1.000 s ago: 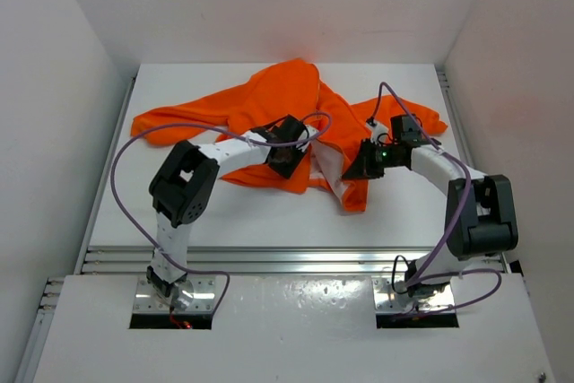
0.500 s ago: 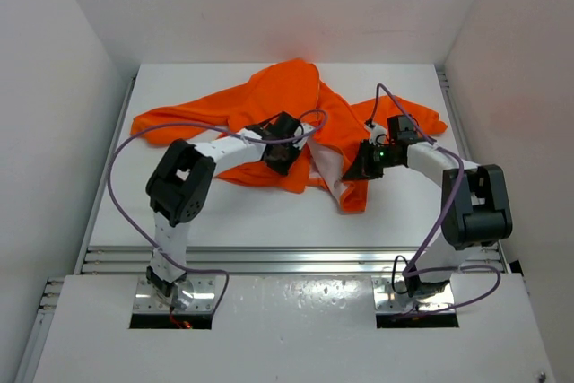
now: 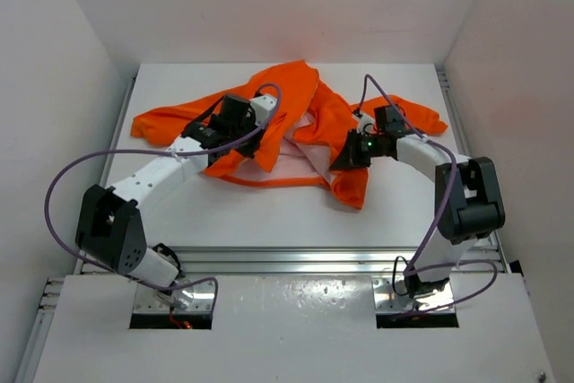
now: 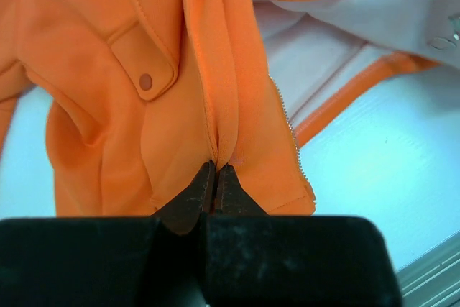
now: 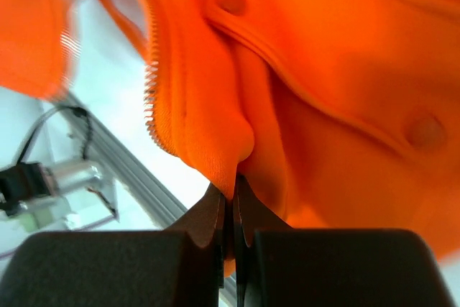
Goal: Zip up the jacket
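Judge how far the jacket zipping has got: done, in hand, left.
Done: each front edge of the jacket is gripped. In hand: left fingers and right fingers shut on folds beside the zipper teeth. Left: front open, lining showing, halves not joined.

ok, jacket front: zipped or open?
Open. The jacket front edges lie spread apart with pale lining showing between them, and the zipper teeth run bare along one edge.
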